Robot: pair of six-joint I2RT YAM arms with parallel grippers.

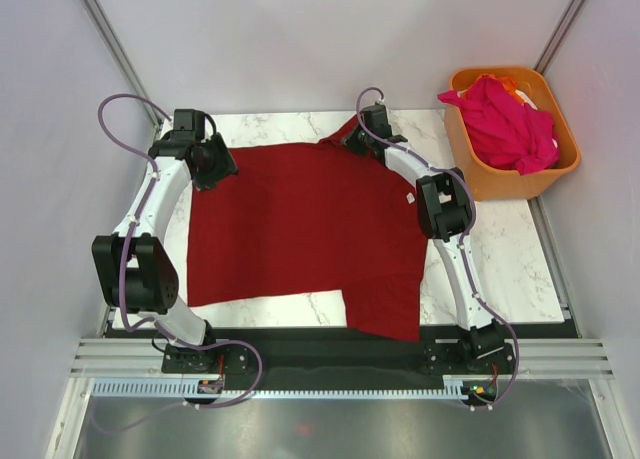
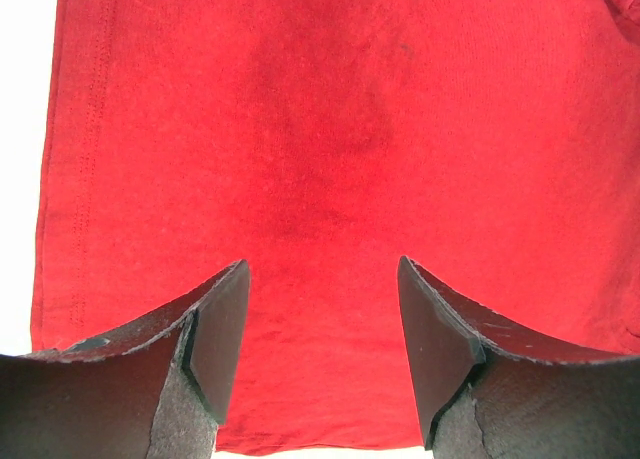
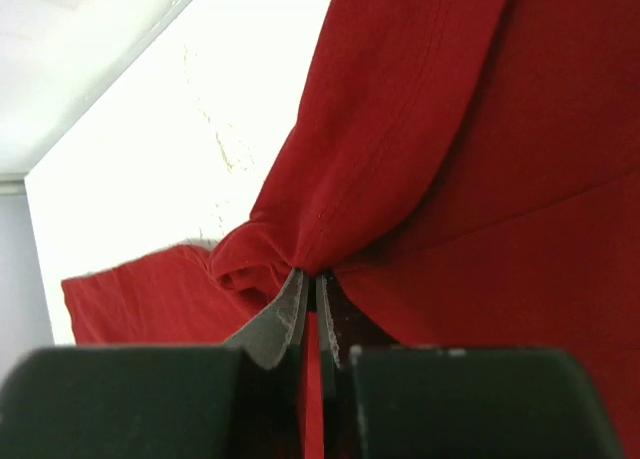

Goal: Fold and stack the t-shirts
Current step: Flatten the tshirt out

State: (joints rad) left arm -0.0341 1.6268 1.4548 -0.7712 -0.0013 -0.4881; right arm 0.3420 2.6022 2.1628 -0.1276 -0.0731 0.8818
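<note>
**Crimson t-shirt, spread flat; right sleeve pinched**

Crimson t-shirt (image 1: 300, 229) is laid across the marble bench (image 1: 500, 269). Right end effector (image 3: 310, 294) is clenched on bunched sleeve fabric at the far edge. Left end effector (image 2: 322, 319) is held released above the cloth. Pink t-shirt (image 1: 510, 124) is heaped in the orange tub (image 1: 500, 184).

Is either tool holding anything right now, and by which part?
The right tool pinches the red t-shirt at its far sleeve edge. The left tool is open, holding nothing.

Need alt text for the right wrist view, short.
The right claw is shut on a bunched fold of the dark red t-shirt, which drapes up and to the right. White marble table shows at the left.
</note>
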